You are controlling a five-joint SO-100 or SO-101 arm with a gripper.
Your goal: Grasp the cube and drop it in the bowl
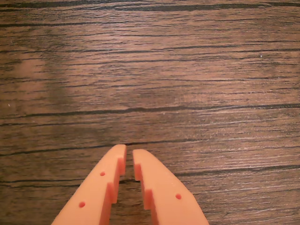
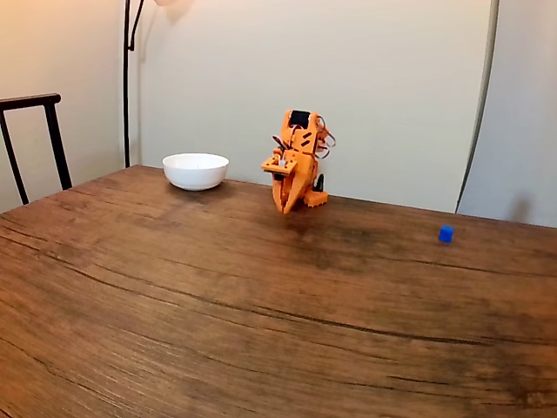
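Claw (image 1: 129, 151) nearly pressed together, empty, tips down over bare table (image 2: 218, 305); in the fixed view, bowl (image 2: 196, 171) sits to its left, cube (image 2: 446, 233) well right

My wrist view looks close down past the gripper (image 1: 129, 151) onto the table (image 1: 187, 70); my fixed view faces the arm (image 2: 296, 161) across that same wood from afar
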